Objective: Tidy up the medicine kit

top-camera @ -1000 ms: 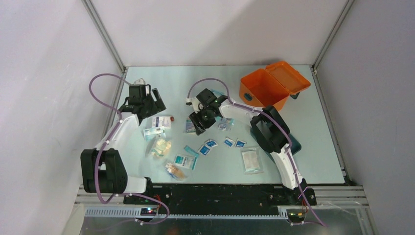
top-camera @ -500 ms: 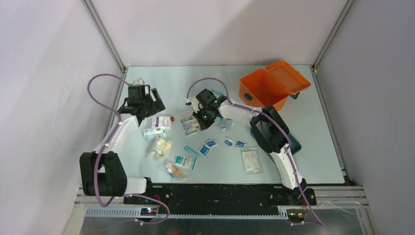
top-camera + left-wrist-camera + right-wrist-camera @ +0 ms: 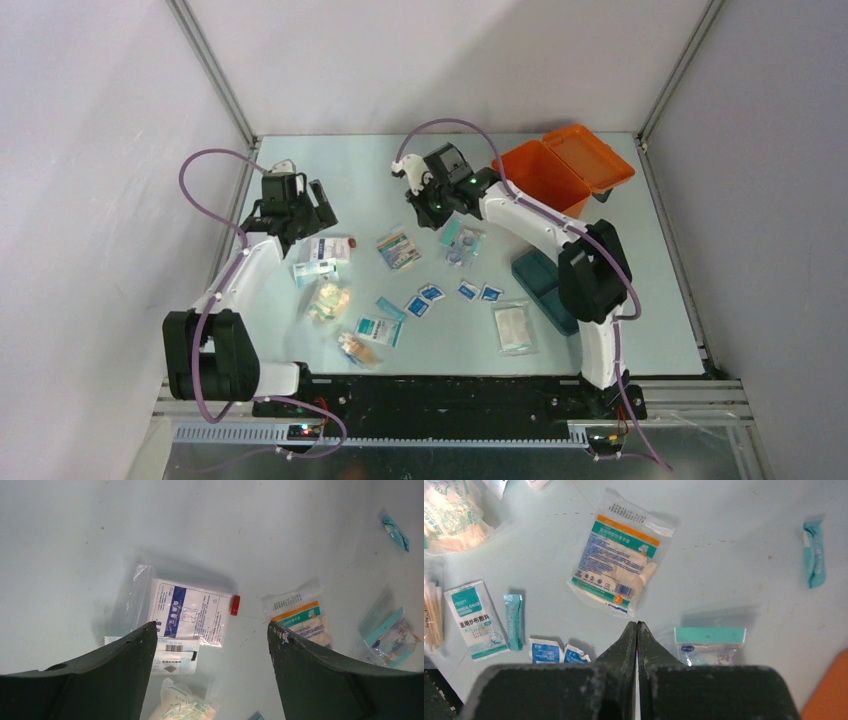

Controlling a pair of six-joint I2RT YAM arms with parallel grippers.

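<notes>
The medicine kit's orange case (image 3: 540,182) stands at the back right with its lid (image 3: 592,155) open. Its dark teal tray (image 3: 545,285) lies apart on the table, beside the right arm. My right gripper (image 3: 432,203) hangs left of the case, shut on nothing (image 3: 637,625). Just ahead of it lies a glove packet (image 3: 616,572) with an orange and green header (image 3: 398,250). My left gripper (image 3: 318,212) is at the back left, open (image 3: 212,627) above a blue-and-white packet (image 3: 190,612) with a small red cap (image 3: 235,605) beside it.
Several packets litter the table's middle: small blue sachets (image 3: 430,295), a teal-topped bag (image 3: 709,645), a gauze packet (image 3: 474,617), a clear packet (image 3: 515,327) and a swab bag (image 3: 358,347). White walls and frame rails (image 3: 215,75) close in the table.
The right gripper shut, then pulled back and up from the glove packet toward the orange case. The right arm swung off the teal tray, which now shows. The left arm stayed put.
</notes>
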